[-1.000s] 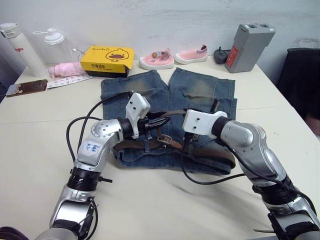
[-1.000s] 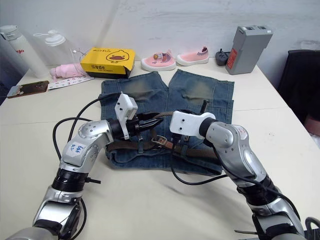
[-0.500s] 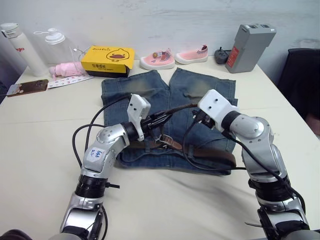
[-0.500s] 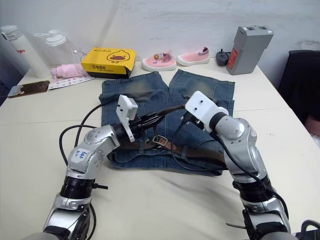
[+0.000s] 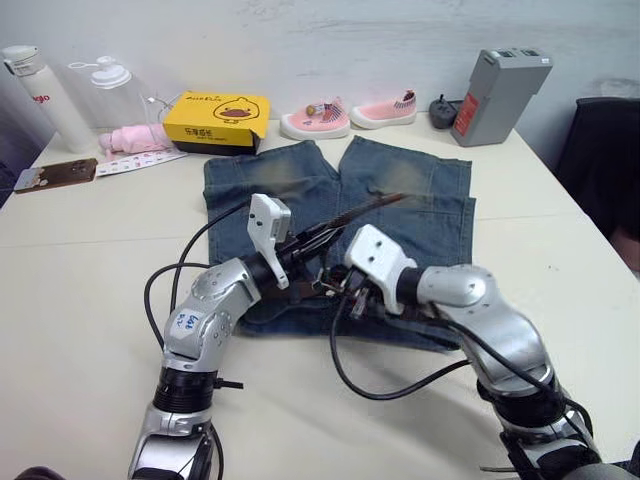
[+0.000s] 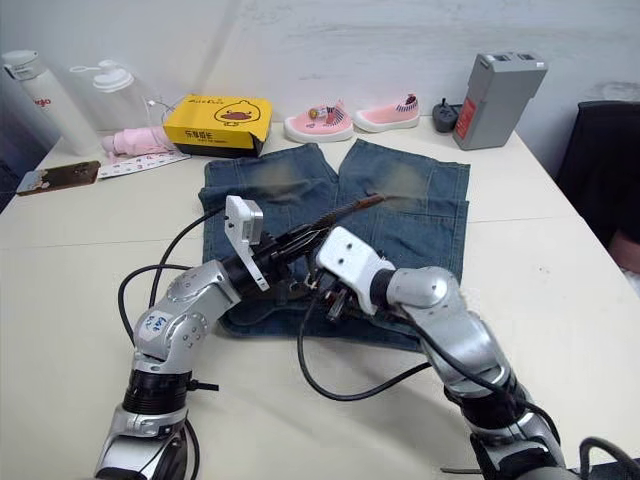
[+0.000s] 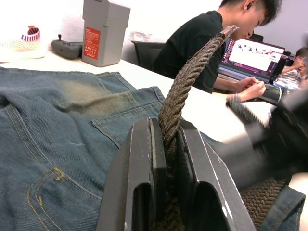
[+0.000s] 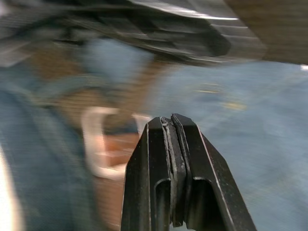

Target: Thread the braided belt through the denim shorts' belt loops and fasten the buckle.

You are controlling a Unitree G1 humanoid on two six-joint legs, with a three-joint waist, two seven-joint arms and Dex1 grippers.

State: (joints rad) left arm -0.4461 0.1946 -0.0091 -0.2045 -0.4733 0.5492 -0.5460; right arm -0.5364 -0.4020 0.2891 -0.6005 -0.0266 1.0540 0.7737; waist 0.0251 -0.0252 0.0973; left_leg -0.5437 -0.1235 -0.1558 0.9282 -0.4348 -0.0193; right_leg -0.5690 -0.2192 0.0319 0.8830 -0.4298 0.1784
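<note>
The denim shorts (image 5: 420,205) lie flat mid-table, legs pointing away from me. My left gripper (image 7: 166,130) is shut on the braided belt (image 7: 188,79) near its free end, which sticks up and out over the shorts (image 5: 365,208). My right gripper (image 5: 347,297) is low over the waistband, right beside the left one, its fingers (image 8: 185,144) shut with nothing between them. Just beyond its tips the silver buckle (image 8: 101,147) shows blurred against brown strap. My arms cover the waistband, so I cannot make out the belt loops.
Along the table's far edge stand a yellow box (image 5: 215,120), two pink shoes (image 5: 313,122), a grey device (image 5: 498,95), two bottles (image 5: 40,95) and a phone (image 5: 55,175). A black chair (image 5: 605,160) is at the right. A person (image 7: 207,48) sits at a laptop (image 7: 252,55).
My right gripper came down and to the left from over the shorts to the waistband by the buckle. The left gripper closed on the belt end and barely shifted.
</note>
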